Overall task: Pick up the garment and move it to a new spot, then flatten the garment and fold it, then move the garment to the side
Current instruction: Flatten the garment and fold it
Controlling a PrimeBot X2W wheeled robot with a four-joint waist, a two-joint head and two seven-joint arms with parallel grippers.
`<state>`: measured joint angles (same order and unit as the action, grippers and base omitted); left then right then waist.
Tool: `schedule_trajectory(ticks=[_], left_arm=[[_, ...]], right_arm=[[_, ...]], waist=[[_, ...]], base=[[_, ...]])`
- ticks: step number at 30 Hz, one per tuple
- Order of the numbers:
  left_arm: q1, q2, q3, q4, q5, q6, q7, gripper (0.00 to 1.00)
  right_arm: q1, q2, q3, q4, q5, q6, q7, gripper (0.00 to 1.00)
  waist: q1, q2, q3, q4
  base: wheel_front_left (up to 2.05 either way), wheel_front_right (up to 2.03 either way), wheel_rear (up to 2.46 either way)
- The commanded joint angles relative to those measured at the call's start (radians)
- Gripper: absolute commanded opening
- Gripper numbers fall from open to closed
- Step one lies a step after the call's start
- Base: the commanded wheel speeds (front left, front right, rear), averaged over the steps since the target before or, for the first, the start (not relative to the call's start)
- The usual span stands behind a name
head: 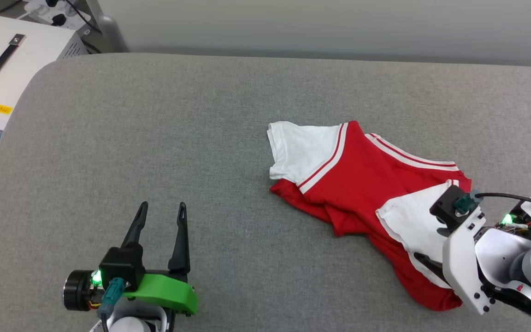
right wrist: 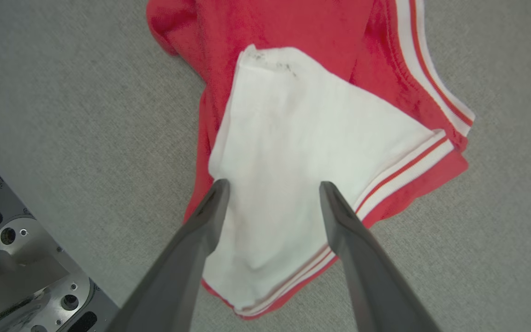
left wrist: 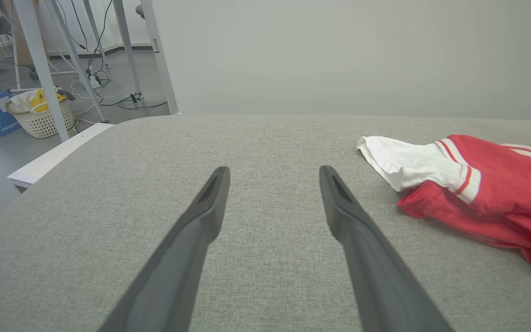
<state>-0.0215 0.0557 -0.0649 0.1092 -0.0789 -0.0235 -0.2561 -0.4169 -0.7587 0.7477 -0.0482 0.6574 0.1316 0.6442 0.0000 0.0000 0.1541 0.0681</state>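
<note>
Here, garment (head: 362, 175): crumpled on table (head: 155, 115), right side.
Left gripper (head: 163, 204): jaws apart, over bare table.
Right gripper (right wrist: 273, 183): jaws apart, over white sleeve (right wrist: 293, 138).

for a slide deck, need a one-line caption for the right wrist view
Open right gripper poised over the white sleeve of the crumpled red garment on the grey table.

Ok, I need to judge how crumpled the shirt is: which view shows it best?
The head view: nearly the whole shirt, crumpled, with both white sleeves. The left wrist view shows one end side-on, cropped. The right wrist view shows one sleeve close up.
</note>
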Motion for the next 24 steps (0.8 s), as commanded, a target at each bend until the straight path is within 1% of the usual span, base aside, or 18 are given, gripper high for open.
schedule_trajectory(ticks=[1,5,9,13,14,15,17,21,22,24], left_arm=[[-0.023,-0.005,-0.006,-0.002,-0.001,-0.003,-0.006,1.0],[-0.037,-0.005,-0.015,0.001,-0.014,0.006,-0.006,1.0],[-0.046,-0.005,-0.022,0.008,-0.019,0.011,-0.006,1.0],[-0.042,-0.005,-0.019,0.016,-0.02,0.018,-0.006,1.0],[-0.037,-0.005,-0.016,0.019,-0.019,0.019,-0.006,1.0],[-0.033,-0.005,-0.013,0.022,-0.018,0.019,-0.006,1.0],[-0.026,-0.005,-0.011,0.032,-0.016,0.018,-0.006,1.0],[-0.012,-0.005,-0.012,0.041,-0.019,0.019,-0.006,1.0],[-0.001,-0.005,-0.019,0.042,-0.021,0.021,-0.006,1.0],[0.007,-0.005,-0.022,0.042,-0.02,0.022,-0.006,1.0]], right_arm=[[-0.017,0.005,0.015,0.021,0.008,-0.001,0.01,1.0],[-0.013,0.031,0.059,0.105,0.019,-0.001,0.011,1.0],[-0.008,0.046,0.112,0.224,0.014,-0.001,-0.001,1.0],[-0.014,0.073,0.137,0.281,0.024,-0.001,-0.082,1.0],[-0.02,0.076,0.139,0.286,0.025,-0.001,-0.11,0.49],[-0.028,0.077,0.14,0.286,0.019,-0.001,-0.135,0.0],[-0.041,0.076,0.134,0.288,0.005,-0.001,-0.197,0.0],[-0.037,0.083,0.077,0.285,0.019,-0.001,-0.324,0.0],[-0.003,0.093,0.003,0.275,0.081,-0.001,-0.407,0.0],[0.025,0.092,-0.053,0.269,0.112,-0.001,-0.459,0.0]], waist=[[0.0,0.0,0.026,0.016],[0.0,0.0,0.053,0.027],[0.0,0.0,0.066,0.035],[0.0,0.0,0.056,0.029],[0.0,0.0,0.048,0.023],[0.0,0.0,0.041,0.018],[0.0,0.0,0.022,0.008],[0.0,0.0,-0.018,-0.012],[0.0,0.0,-0.041,-0.023],[0.0,0.0,-0.051,-0.027]], base=[[0.0,0.0,0.0],[0.0,0.0,0.0],[0.0,0.0,0.0],[0.0,0.0,0.0],[0.0,0.0,0.0],[0.0,0.0,0.0],[0.0,0.0,0.0],[0.0,0.0,0.0],[0.0,0.0,0.0],[0.0,0.0,0.0]])
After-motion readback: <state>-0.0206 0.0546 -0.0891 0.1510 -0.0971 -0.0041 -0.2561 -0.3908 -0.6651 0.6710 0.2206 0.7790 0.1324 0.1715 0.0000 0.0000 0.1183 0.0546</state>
